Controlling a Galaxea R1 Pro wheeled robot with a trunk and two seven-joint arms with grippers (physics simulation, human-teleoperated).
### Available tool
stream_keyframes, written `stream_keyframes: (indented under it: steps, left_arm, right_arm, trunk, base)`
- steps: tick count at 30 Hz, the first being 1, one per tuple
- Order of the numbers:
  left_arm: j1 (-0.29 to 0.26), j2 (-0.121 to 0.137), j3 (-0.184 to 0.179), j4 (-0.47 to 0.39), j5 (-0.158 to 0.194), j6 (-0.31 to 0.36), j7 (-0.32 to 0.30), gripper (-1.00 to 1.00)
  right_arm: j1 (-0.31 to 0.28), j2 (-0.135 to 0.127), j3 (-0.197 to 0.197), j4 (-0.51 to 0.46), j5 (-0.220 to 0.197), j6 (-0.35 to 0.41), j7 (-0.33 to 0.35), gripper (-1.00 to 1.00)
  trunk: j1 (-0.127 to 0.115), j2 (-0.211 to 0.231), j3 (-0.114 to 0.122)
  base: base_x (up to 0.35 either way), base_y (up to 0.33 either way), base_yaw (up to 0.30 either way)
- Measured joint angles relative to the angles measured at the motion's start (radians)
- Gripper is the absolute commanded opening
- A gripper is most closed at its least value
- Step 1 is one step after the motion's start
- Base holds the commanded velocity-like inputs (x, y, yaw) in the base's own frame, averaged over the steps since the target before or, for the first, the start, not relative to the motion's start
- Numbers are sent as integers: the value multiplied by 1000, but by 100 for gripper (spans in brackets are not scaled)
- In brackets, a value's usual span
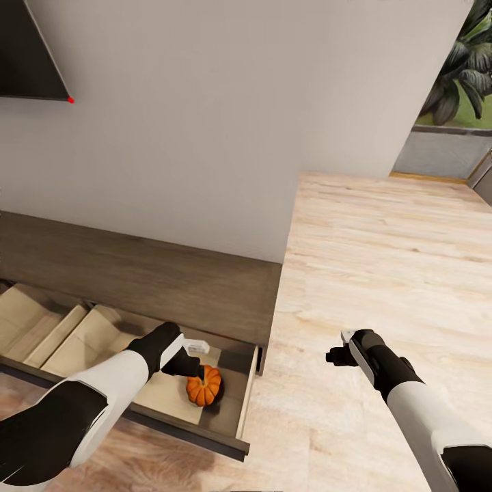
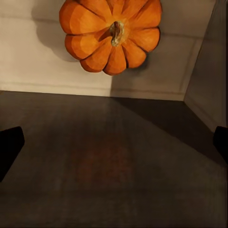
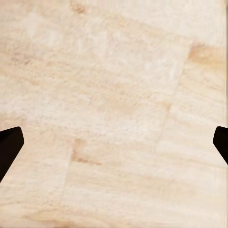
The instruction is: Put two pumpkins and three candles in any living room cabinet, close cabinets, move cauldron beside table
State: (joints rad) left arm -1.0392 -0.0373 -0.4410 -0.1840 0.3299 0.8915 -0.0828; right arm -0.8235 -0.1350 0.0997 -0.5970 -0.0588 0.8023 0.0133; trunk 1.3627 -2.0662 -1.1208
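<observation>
Left pincer (image 1: 193, 355) open, empty, poised over the pulled-out drawer of the long, low dark-brown wooden cabinet (image 1: 147, 277); fingertips (image 2: 10, 145) spread wide. Small bright-orange ribbed round pumpkin (image 1: 204, 386) resting just beyond and below those fingertips, stem up, on the drawer's pale wood lining near the end wall, apart from the pincer. Stowing step, by the look of it: one pumpkin in, pincer clear. Next, likely: lift the left arm free of the drawer, then fetch the remaining pieces before pushing the drawer shut. Right pincer (image 1: 339, 346) open as well, holding nothing, hanging over bare light wood-plank floor (image 3: 114, 95), well apart from the cabinet.
</observation>
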Motion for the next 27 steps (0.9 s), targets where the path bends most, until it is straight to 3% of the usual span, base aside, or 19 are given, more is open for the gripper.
stream_keyframes:
  steps: [7, 15, 21, 27]
  left_arm:
    - [0, 0, 0, 0, 0, 0, -1, 100]
    - [1, -1, 0, 1, 1, -7, 0, 100]
    - [1, -1, 0, 1, 0, -18, 1, 100]
    - [1, 0, 0, 3, -1, -62, 0, 100]
  right_arm:
    - [0, 0, 0, 0, -1, 0, 0, 100]
    - [0, 0, -1, 0, -1, 0, 1, 100]
    - [0, 0, -2, 0, -1, -1, 1, 100]
    - [0, 0, 0, 0, -1, -1, 1, 100]
  trunk:
    - [-27, 49, 32]
    - [-27, 49, 45]
    - [-26, 49, 54]
    - [-27, 49, 63]
  base:
    - [0, 0, 0]
    - [-9, 0, 0]
    - [-190, 0, 0]
    - [-42, 0, 0]
